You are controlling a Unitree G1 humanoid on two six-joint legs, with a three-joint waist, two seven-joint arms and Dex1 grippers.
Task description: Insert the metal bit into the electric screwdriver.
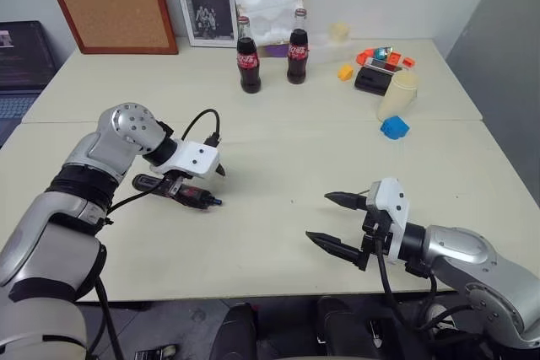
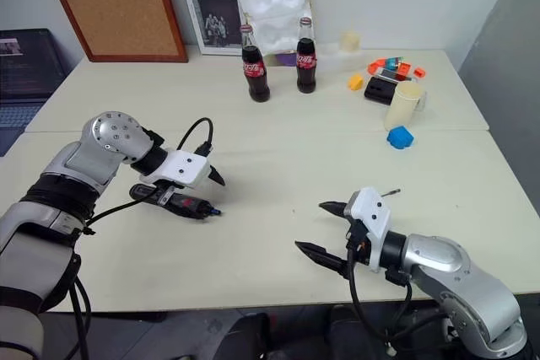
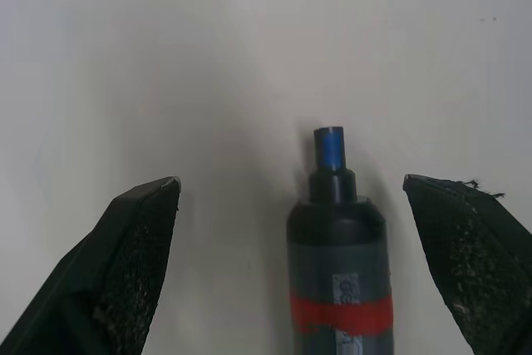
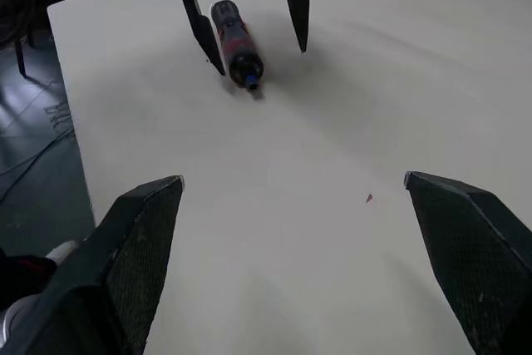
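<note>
The right gripper, lower right, stands wide and empty. At left, the left gripper straddles the electric screwdriver, fingers spread, on the table.

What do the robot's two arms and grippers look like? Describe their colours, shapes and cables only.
Both arms are silver-grey metal with rounded joint housings and black bands. Each ends in a white block carrying two black, tapered, pointed fingers with textured inner faces. The left gripper has a black cable looping over its white block; the right gripper has a black cable running down from its wrist.
</note>
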